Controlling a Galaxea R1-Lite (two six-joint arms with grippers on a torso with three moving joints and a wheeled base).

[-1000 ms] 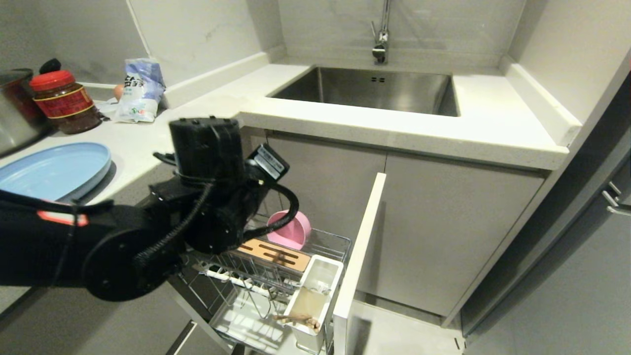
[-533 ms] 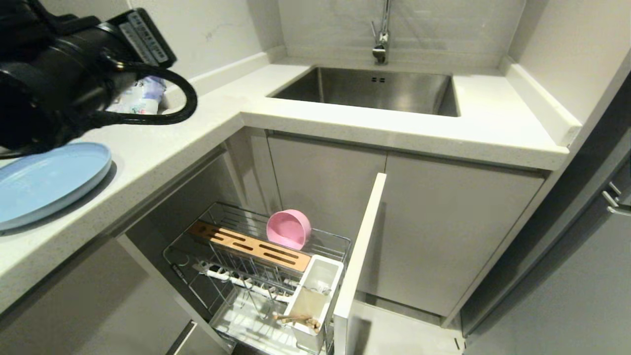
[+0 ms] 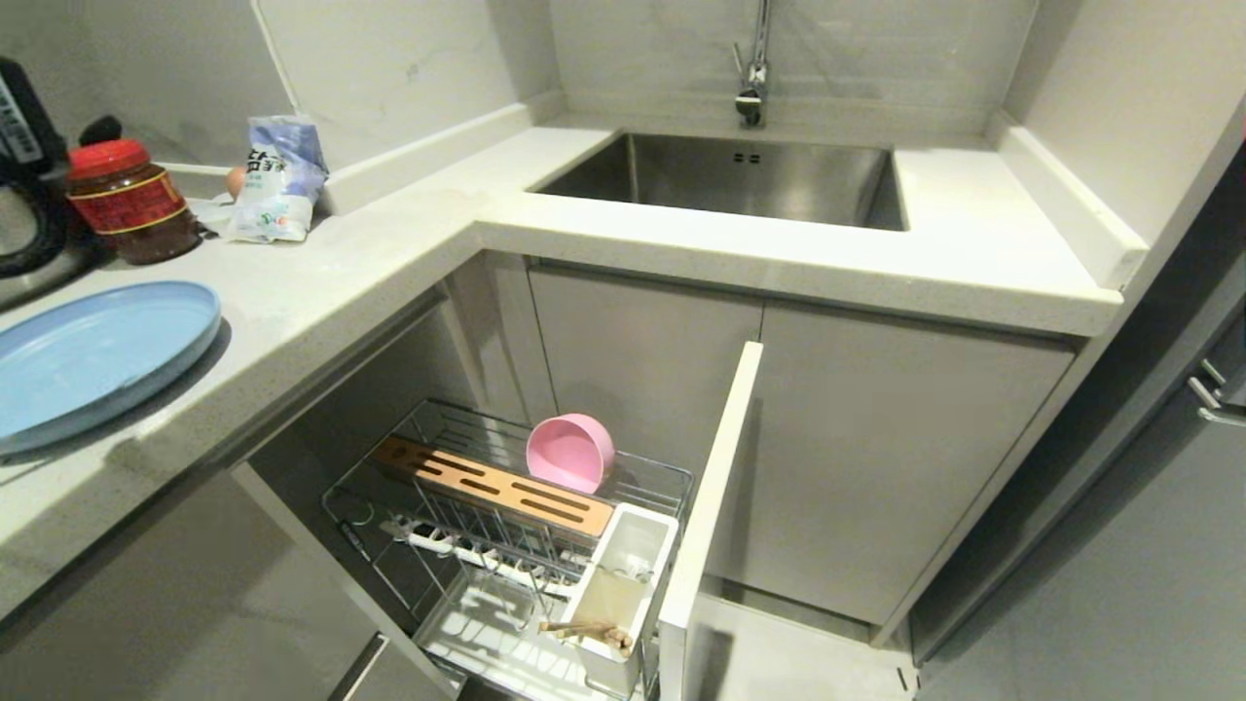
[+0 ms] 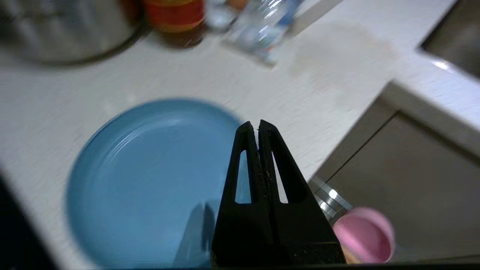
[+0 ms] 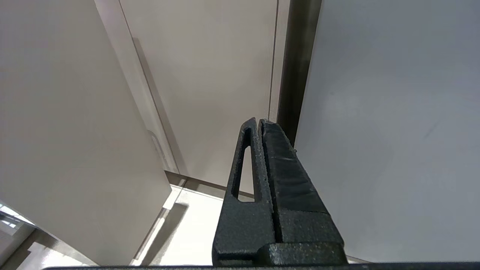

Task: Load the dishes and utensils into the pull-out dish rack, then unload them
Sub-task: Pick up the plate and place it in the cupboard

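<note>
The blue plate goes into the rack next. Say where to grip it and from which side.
Grip the light-blue plate by its raised rim nearest the counter edge, coming from the open cabinet side. It lies flat, so only the lip offers purchase. The left pincer, shut above it, would have to open first.

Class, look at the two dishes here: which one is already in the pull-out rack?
The pink bowl: it lies tipped on its side in the wire rack. The blue plate lies flat on the counter.

1 plate (image 3: 97, 355), 1 bowl (image 3: 569, 452), 1 jar (image 3: 131, 200), 1 bag (image 3: 277, 177), 1 sink (image 3: 740, 180).
</note>
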